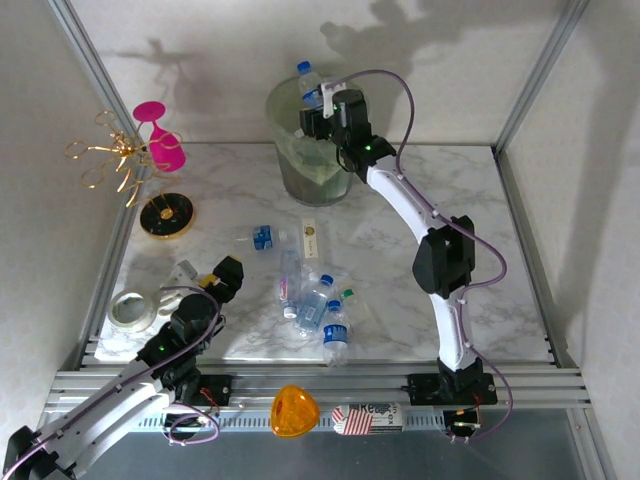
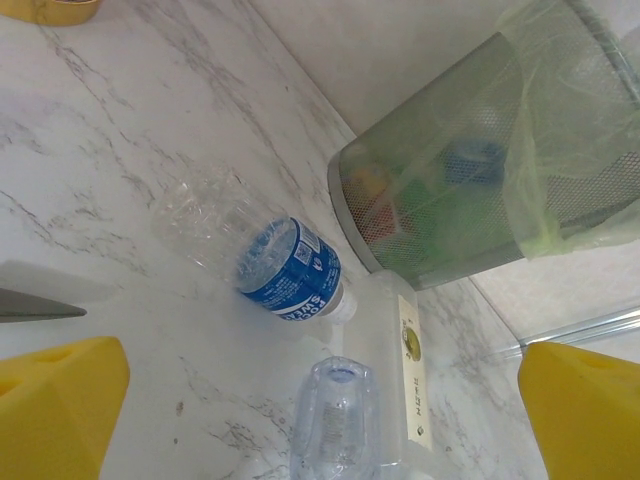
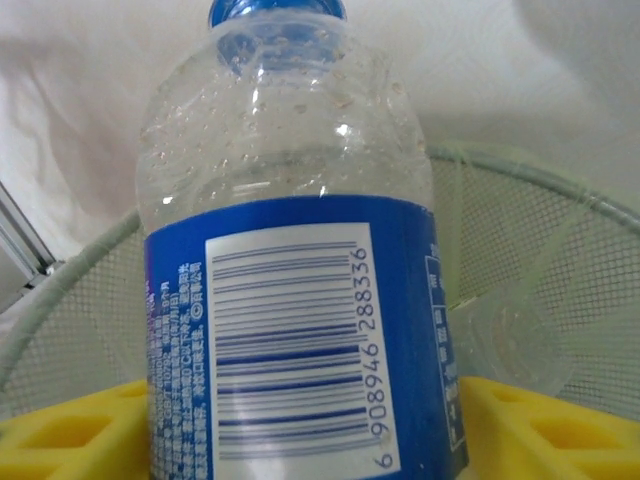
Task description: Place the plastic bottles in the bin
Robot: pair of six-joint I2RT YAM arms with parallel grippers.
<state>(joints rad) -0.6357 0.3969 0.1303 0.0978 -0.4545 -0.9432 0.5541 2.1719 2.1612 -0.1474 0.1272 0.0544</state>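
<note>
My right gripper [image 1: 318, 108] hangs over the bin [image 1: 300, 175], a round pale-green mesh wastebasket with a liner bag. Its yellow fingers [image 3: 540, 430] sit against both sides of an upright clear plastic bottle [image 3: 290, 300] with a blue label and blue cap, just above the bin's rim [image 3: 560, 190]. Several more plastic bottles lie on the marble table: a blue-labelled one [image 1: 262, 237], a pale flat one [image 1: 313, 238] and a cluster [image 1: 313, 305]. My left gripper [image 1: 225, 275] stands open, low over the table. Ahead of it lie a clear bottle [image 2: 335, 415] and the blue-labelled bottle [image 2: 285, 268].
A pink goblet [image 1: 160, 140], a gold wire stand [image 1: 115, 160] and a gold-rimmed black disc [image 1: 166, 215] stand at the far left. A tape roll [image 1: 130, 310] lies near the left arm. An orange object [image 1: 294, 410] and a red-and-white can [image 1: 365, 418] rest on the front rail.
</note>
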